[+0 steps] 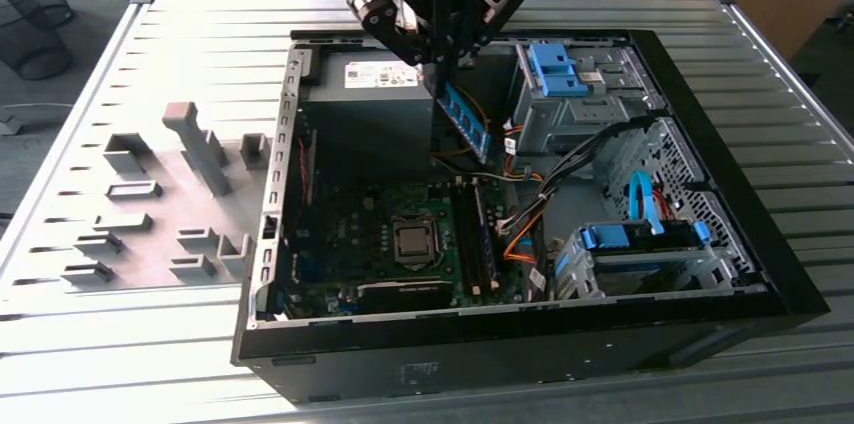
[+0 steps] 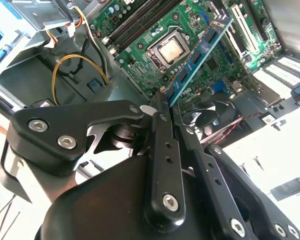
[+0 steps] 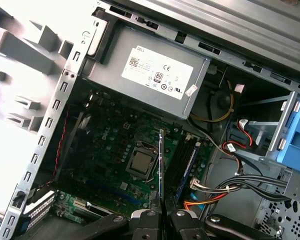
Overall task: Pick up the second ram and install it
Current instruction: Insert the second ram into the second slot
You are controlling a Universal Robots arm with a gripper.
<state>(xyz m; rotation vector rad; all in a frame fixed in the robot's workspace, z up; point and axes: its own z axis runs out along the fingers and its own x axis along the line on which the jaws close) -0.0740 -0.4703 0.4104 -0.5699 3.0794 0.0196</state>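
My gripper [image 1: 438, 66] hangs over the open computer case [image 1: 267, 274], shut on the second ram [image 1: 467, 120], a blue-green stick with black chips. The stick slants down from the fingers, held in the air above the motherboard [image 1: 387, 244]. In the second wrist view the ram [image 2: 200, 52] juts out from the closed gripper [image 2: 165, 98] past the processor socket [image 2: 169, 50]. In the first wrist view it shows edge-on as a thin line [image 3: 160, 165] beside the black memory slots [image 3: 179, 160], where another blue stick [image 3: 188, 167] sits in a slot.
Grey holder blocks [image 1: 174, 194] stand on the table at the exterior view's left. Inside the case are the power supply [image 3: 150, 65], drive cages with blue brackets [image 1: 641, 239], and orange and black cables [image 1: 534, 214] next to the slots.
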